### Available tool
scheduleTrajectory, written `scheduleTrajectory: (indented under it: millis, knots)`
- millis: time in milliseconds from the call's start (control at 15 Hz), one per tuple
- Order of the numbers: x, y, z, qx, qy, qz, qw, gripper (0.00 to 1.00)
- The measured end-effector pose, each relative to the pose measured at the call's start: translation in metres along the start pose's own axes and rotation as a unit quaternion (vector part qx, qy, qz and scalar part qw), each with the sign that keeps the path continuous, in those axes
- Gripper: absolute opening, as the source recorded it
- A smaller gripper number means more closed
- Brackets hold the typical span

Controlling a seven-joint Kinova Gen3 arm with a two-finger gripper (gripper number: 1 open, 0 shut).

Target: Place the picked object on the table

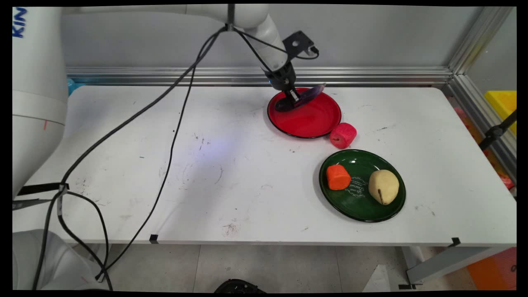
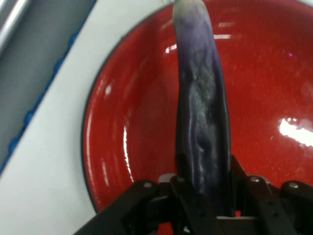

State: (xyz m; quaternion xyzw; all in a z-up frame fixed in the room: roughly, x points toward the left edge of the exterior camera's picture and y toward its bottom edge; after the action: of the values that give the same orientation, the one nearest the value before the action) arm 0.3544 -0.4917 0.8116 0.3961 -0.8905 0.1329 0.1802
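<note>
A long purple eggplant [image 1: 303, 97] lies clamped between the fingers of the black gripper [image 1: 292, 95], just above the far-left part of a red plate [image 1: 311, 119] in the upper centre of the main view. Its long axis runs from a dark lower end at the plate's left, up and to the right, to a paler tip that passes over the plate's far rim; the body is tilted, not flat, and whether its lower end touches the plate cannot be told. In the hand view the eggplant [image 2: 203, 98] rises from between the fingers at the bottom edge straight up to the top of the frame, so its length points directly away from the gripper [image 2: 205, 198], with the red plate [image 2: 127, 117] spread behind it and white table to the left. The jaws stand narrow, closed on the eggplant near one end. Just beside the plate's lower right rim, on the white table [image 1: 206, 173], sits a pink-red cylinder [image 1: 342, 135]. Farther toward the lower right of the frame a green plate [image 1: 359, 206] carries an orange block [image 1: 338, 177] on its left and a pale yellow pear-like piece [image 1: 383, 186] on its right, apart from one another.
</note>
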Motion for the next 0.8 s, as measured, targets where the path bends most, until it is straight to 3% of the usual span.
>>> scheduleTrajectory:
  millis: [400, 800]
  knots:
    - [-0.007, 0.003, -0.054, -0.012, 0.031, 0.038, 0.9987, 0.00]
    - [-0.033, 0.010, -0.104, -0.033, 0.050, 0.098, 0.9935, 0.00]
